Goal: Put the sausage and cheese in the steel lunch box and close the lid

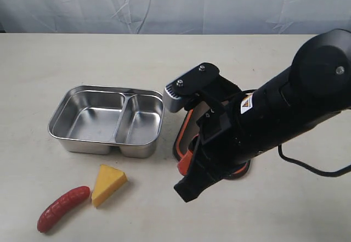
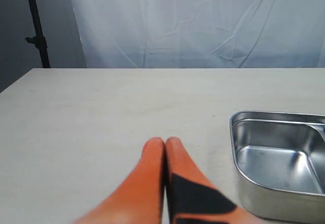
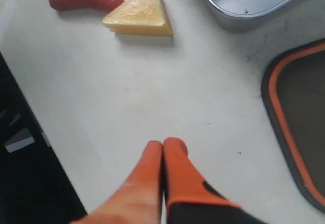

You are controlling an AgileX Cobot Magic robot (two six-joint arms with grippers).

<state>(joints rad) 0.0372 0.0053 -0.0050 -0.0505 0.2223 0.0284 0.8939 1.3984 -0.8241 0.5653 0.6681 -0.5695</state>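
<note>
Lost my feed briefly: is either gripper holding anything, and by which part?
Nothing is held. The left gripper and right gripper have jaws shut and empty; the sausage and cheese lie on the table.

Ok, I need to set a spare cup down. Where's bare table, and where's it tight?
Bare: the wide table strip between the steel lunch box and the backdrop, and the front stretch right of the cheese. Tight: around cheese and sausage, and between box and lid, under the right arm.
</note>
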